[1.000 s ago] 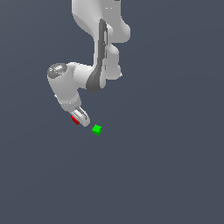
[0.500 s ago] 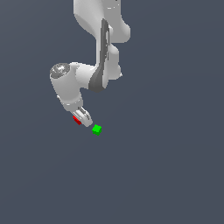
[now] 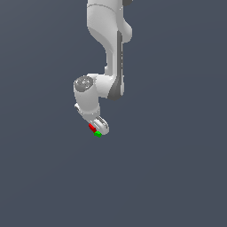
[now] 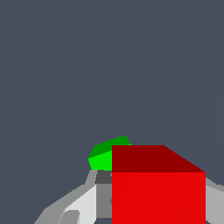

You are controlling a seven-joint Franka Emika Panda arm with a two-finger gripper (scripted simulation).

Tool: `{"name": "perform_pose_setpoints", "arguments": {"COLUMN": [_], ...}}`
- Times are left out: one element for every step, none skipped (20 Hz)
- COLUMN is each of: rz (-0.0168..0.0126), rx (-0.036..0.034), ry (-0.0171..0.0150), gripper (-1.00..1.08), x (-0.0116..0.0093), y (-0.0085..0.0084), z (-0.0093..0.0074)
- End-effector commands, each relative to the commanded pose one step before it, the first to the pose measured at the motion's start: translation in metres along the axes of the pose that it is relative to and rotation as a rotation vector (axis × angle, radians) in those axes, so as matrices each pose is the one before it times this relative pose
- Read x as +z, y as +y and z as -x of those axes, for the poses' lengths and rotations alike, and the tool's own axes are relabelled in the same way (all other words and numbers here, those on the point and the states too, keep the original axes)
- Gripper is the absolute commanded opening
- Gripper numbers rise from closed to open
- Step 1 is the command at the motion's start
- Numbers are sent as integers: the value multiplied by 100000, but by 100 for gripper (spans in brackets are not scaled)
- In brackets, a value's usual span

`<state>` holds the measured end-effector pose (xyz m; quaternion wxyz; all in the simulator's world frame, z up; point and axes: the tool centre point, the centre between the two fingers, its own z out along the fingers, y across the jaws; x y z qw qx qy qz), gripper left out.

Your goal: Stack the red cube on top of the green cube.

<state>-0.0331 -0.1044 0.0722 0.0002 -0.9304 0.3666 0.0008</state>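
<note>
Exterior view: the white arm reaches down from the top of the frame, wrist bent, with the end effector low over the dark grey surface. The red cube sits between the fingers, clamped, with the fingers drawn in against its sides. The green cube shows directly at the fingertips, touching or nearly touching the red cube's lower edge in this view; whether the two are in real contact cannot be told at this size.

Wrist view: the red cube fills the near field, its top face darker than its front face. A pale finger lies against one side of it. The green cube is partly hidden behind the red cube and looks turned relative to it. The green cube rests on the surface.
</note>
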Motion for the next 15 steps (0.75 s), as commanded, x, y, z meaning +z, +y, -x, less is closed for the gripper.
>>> {"name": "perform_pose_setpoints", "arguments": {"rz": [-79, 0, 0, 35, 0, 0, 0, 0, 0, 0, 0, 0, 0, 0, 0], "rx": [191, 0, 0, -34, 0, 0, 0, 0, 0, 0, 0, 0, 0, 0, 0], "ry": [141, 0, 0, 6, 0, 0, 0, 0, 0, 0, 0, 0, 0, 0, 0], "gripper": [-100, -100, -100, -100, -100, 100, 100, 100, 100, 100, 100, 100, 100, 100, 100], "x": [667, 161, 108, 67, 17, 0, 0, 0, 0, 0, 0, 0, 0, 0, 0], "y": [-1041, -253, -178, -120, -31, 0, 0, 0, 0, 0, 0, 0, 0, 0, 0], "z": [568, 117, 63, 34, 3, 0, 0, 0, 0, 0, 0, 0, 0, 0, 0]}}
